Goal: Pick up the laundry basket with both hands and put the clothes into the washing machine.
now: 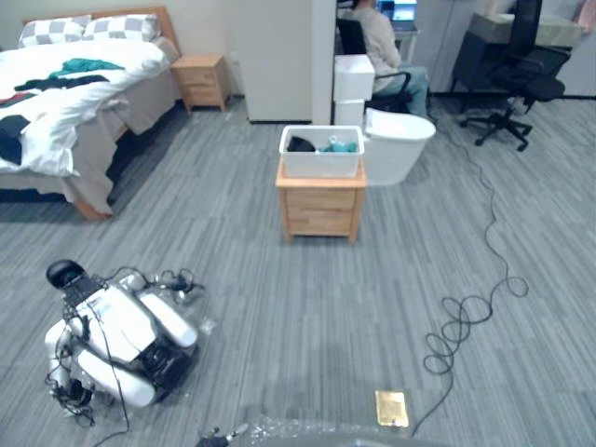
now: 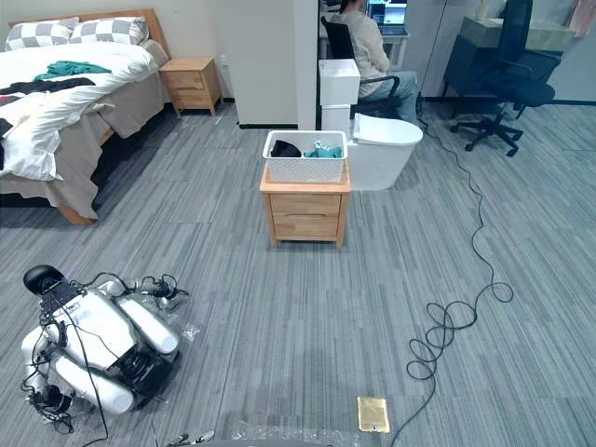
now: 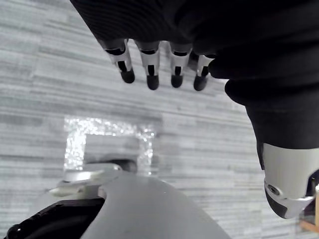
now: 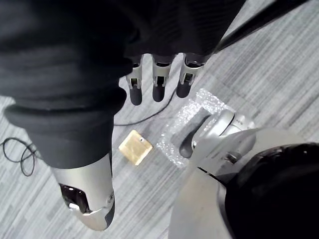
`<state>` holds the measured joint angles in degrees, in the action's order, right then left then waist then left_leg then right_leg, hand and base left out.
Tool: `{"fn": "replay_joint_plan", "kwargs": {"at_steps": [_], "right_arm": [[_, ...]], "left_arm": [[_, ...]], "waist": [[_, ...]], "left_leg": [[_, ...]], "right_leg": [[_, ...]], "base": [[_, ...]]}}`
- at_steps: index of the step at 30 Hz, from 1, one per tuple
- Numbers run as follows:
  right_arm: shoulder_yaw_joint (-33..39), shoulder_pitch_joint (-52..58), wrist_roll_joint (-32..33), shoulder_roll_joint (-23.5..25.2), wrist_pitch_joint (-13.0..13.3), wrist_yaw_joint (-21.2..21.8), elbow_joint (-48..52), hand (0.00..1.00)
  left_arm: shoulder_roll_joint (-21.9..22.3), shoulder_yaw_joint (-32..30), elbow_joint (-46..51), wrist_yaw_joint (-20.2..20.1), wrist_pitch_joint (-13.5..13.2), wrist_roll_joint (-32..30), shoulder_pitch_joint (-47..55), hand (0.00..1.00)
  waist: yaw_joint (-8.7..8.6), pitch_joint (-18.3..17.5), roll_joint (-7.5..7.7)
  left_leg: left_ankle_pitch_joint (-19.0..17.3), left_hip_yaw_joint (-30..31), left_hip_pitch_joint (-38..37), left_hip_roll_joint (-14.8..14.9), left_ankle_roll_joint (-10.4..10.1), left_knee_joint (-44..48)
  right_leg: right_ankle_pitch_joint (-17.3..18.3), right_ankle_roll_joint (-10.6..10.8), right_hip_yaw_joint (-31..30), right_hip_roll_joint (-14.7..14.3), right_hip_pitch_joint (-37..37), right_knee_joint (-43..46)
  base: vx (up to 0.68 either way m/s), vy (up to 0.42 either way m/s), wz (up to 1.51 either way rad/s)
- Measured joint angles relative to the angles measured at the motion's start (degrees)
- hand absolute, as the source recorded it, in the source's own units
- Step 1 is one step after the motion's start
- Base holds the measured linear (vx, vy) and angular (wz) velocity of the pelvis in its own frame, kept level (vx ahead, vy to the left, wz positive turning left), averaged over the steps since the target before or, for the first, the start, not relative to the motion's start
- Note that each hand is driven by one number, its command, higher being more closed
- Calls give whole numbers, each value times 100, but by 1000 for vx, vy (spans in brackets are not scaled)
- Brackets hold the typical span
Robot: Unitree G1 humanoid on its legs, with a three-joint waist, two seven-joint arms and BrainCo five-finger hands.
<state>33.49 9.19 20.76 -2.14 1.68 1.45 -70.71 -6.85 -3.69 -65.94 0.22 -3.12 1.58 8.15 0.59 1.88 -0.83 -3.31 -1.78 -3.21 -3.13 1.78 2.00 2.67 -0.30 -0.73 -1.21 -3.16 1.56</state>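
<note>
A white laundry basket [image 1: 321,160] stands on a small wooden nightstand [image 1: 320,209] in the middle of the room, some way ahead of me. Black and teal clothes [image 2: 323,149] lie inside it. My left hand [image 3: 150,63] hangs over the grey floor with its fingers straight and nothing in it. In its own wrist view, my right hand [image 4: 158,80] hangs the same way, open and holding nothing. Both hands are far from the basket.
A white rounded tub [image 1: 397,145] and a white box [image 1: 354,86] stand right behind the nightstand. A bed [image 1: 65,102] with clothes is at far left. A folded robot [image 1: 116,340] lies on the floor, lower left. A brass floor plate [image 1: 391,408] is close by. A seated person [image 1: 384,51] and an office chair [image 1: 517,79] are at the back.
</note>
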Motion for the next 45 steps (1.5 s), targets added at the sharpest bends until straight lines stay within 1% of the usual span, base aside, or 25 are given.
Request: {"fn": "replay_joint_plan", "kwargs": {"at_steps": [1, 6, 7, 14, 23, 26, 30, 31, 32, 33, 34, 35, 36, 37, 38, 39, 41, 42, 43, 44, 45], "right_arm": [[30, -2, -1, 14, 1, 1, 0, 0], [199, -209, 0, 104, 35, 11, -9, 0], [212, -283, 0, 116, 38, 13, -48, 0], [187, -307, 2, 132, 49, 15, -49, 0], [-274, -303, 6, 79, 70, 16, -24, 0], [-310, -302, 7, 66, 69, 21, 8, 0], [-520, -343, 6, 55, 68, 49, 22, 0], [-532, -399, 6, 57, 66, 101, 27, 0], [-543, -461, -11, 66, 65, 125, 41, 0], [-545, -496, -33, 71, 64, 126, 65, 0], [-602, -514, -69, 75, 65, 126, 141, 0], [-717, -479, -72, 62, 70, 137, 261, 0], [-740, -477, -69, 54, 70, 147, 285, 0], [-761, -479, -69, 36, 71, 171, 289, 0], [-762, -477, -70, 27, 67, 203, 280, 0], [-778, -460, -74, 0, 59, 231, 233, 0], [-901, -452, -113, -26, 68, 236, 236, 0], [-903, -456, -111, -31, 70, 236, 240, 0], [-900, -449, -109, -30, 70, 235, 243, 0], [-885, -375, -108, -10, 65, 232, 240, 0], [-852, -354, -99, 19, 67, 233, 239, 0]], "left_arm": [[2, -97, -29, -8, -1, 1, -51, 0], [18, -130, -209, -20, -4, 6, -241, 0], [13, -152, -213, -22, -4, 7, -272, 0], [9, -151, -279, -15, -2, -4, -312, 0], [6, -151, -337, -7, 3, -15, -316, 0], [1, -159, -337, -4, 4, -15, -320, 0], [17, -323, -337, 0, 13, -14, -389, 0], [12, -346, -337, 3, 15, -12, -430, 0], [-2, -345, -334, 3, 15, -8, -450, 0], [-14, -343, -331, 3, 16, -5, -488, 0], [-42, -339, -324, 3, 17, -2, -559, 0], [-85, -317, -309, 7, 14, -2, -641, 0], [-94, -315, -308, 9, 15, -2, -667, 0], [-108, -320, -306, 10, 18, -1, -690, 0], [-116, -319, -307, 22, 32, -1, -669, 0], [-116, -322, -307, 32, 46, -1, -659, 0], [-112, -352, -308, 54, 51, -2, -677, 0], [-99, -369, -308, 88, 54, -4, -700, 0], [-97, -370, -308, 96, 54, -7, -722, 0], [-101, -373, -307, 98, 52, -14, -750, 0], [-101, -376, -307, 97, 54, -17, -781, 0]], "waist": [[5, 4, 10], [13, 9, 16], [18, 61, 40], [19, 77, 63], [19, 102, 102], [19, 106, 110], [25, 127, 141], [31, 165, 123], [29, 216, 154], [24, 267, 147], [21, 391, 199], [11, 537, 240], [10, 579, 257], [13, 624, 317], [12, 670, 252], [8, 680, 265], [-61, 688, 259], [-153, 702, 220], [-208, 722, 204], [-304, 738, 221], [-305, 738, 243]], "left_leg": [[-1, 1, -60, -7, 0, -25], [0, 31, -180, -15, 2, -133], [0, 54, -259, -12, 2, -156], [-3, 73, -334, -5, 0, -205], [-3, -3, -353, 6, -1, -294], [-2, -26, -312, 5, 0, -322], [-10, -126, -251, 1, 10, -336], [-30, -142, -228, -1, 38, -322], [-71, -142, -149, -3, 88, -273], [-120, -142, -141, -20, 101, -231], [-179, -145, -148, -75, 140, -160], [-250, -163, -160, -160, 170, -146], [-263, -164, -189, -190, 191, -153], [-267, -163, -293, -220, 201, -183], [-289, -161, -365, -230, 230, -200], [-350, -160, -462, -200, 266, -196], [-484, -137, -554, -65, 275, -185], [-596, -33, -583, 81, 263, -187], [-659, 29, -613, 156, 237, -193], [-796, 165, -683, 259, 125, -205], [-881, 242, -680, 290, 59, -203]], "right_leg": [[-1, -2, 0, 3, -77, -66], [1, 1, 1, 3, -201, -191], [3, 4, 3, 0, -290, -220], [6, 7, 16, 0, -363, -273], [11, 19, -95, -17, -312, -280], [-4, 8, -125, -19, -248, -284], [-4, 9, -225, -20, -148, -268], [38, 55, -239, -17, -78, -165], [267, 174, -233, -13, 155, 264], [426, 224, -229, 3, 290, 589], [693, 341, -225, 55, 500, 1120], [999, 383, -163, 166, 945, 2113], [1045, 387, -103, 212, 1167, 2530], [1126, 394, -8, 262, 1395, 3081], [1190, 385, 106, 308, 1551, 3359], [1257, 422, 246, 324, 1674, 3385], [1208, 401, 333, 202, 1865, 2737], [935, 373, 419, 84, 1951, 1998], [721, 375, 449, 41, 1973, 1607], [216, 390, 511, 40, 2031, 1046], [-17, 438, 513, 47, 2055, 939]], "base": [[120, -1, 0], [90, -14, -1], [38, -20, 0], [-9, -8, 0], [-28, -17, -6], [23, -18, -6], [43, -14, -13], [24, -15, -11], [39, -19, -7], [0, 0, 0], [-10, 1, 7], [-29, 16, 7], [-9, 23, 7], [69, 30, 3], [130, 32, 0], [184, 23, -2], [244, -24, 3], [197, -39, 19], [267, -58, 38], [298, -83, 41], [472, -162, 55]]}}
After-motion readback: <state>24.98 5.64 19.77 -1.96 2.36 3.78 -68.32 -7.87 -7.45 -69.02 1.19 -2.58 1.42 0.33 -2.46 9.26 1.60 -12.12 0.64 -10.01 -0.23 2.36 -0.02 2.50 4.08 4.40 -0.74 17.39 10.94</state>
